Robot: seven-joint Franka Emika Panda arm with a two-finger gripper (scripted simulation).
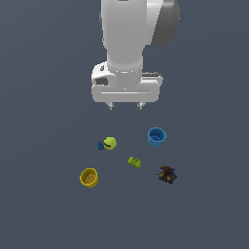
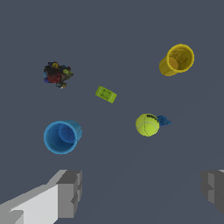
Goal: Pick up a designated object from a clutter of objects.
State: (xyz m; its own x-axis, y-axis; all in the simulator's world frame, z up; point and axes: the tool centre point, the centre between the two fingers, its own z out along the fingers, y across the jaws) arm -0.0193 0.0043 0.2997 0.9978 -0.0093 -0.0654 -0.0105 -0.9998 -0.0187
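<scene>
Jaws spread above the scattered items, ball untouched

The gripper (image 1: 126, 105) hangs well above the dark grey worktop (image 1: 44, 209) with its jaws spread wide and nothing between them; in the wrist view the two grey fingers (image 2: 70, 192) stand far apart at the frame's edges.

The yellow-green ball (image 1: 110, 143) lies on the worktop below the gripper, slightly toward the exterior view's left of it. A dark slit-like mark shows on its side. A tiny blue piece (image 1: 101, 145) sits right against the ball, on the exterior view's left of it; whether the two actually touch is hard to tell.

The blue cup (image 1: 156, 137) stands upright, open end up, to the exterior view's right of the ball and well apart from it. A flat green block (image 1: 134, 162) lies between the ball and a dark multicoloured toy (image 1: 167, 174), which sits farthest toward the exterior view's right. The yellow cup (image 1: 89, 177) rests apart from the rest, nearer the camera and to the exterior view's left of the ball; in the wrist view it looks tilted
</scene>
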